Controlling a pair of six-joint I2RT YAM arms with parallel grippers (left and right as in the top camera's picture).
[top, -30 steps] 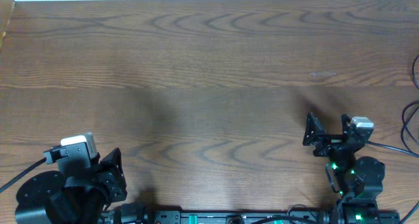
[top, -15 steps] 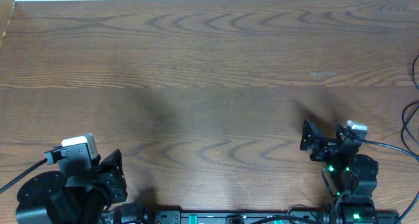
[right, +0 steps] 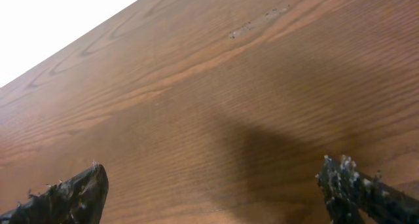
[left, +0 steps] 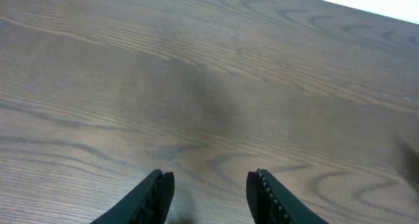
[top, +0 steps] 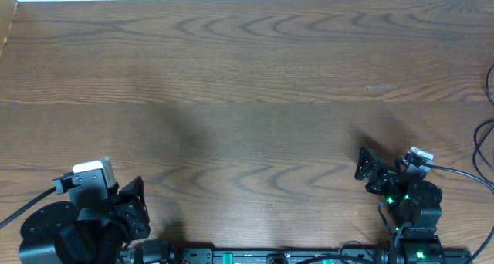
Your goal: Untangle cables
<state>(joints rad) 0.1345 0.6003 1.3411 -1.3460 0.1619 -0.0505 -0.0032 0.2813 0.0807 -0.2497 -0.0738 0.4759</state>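
The cables are in view in every overhead frame; mostly bare wood shows. My left gripper (top: pixel 137 201) hovers high over the near left corner of the table. In the left wrist view it (left: pixel 211 179) is open, with a moderate gap and only wood grain between its fingers. My right gripper (top: pixel 383 160) hovers near the front edge at the right. Its fingers stand wide open (right: pixel 213 170) over bare table, holding nothing.
The brown wooden table (top: pixel 247 102) fills the views, with a pale wall strip along its far edge. Thick black arm cables (top: pixel 486 152) loop at the right edge. A small pale scuff (top: pixel 380 86) marks the wood at right of centre.
The right gripper has drawn back a little toward the near edge and tilted. The left arm has not moved.
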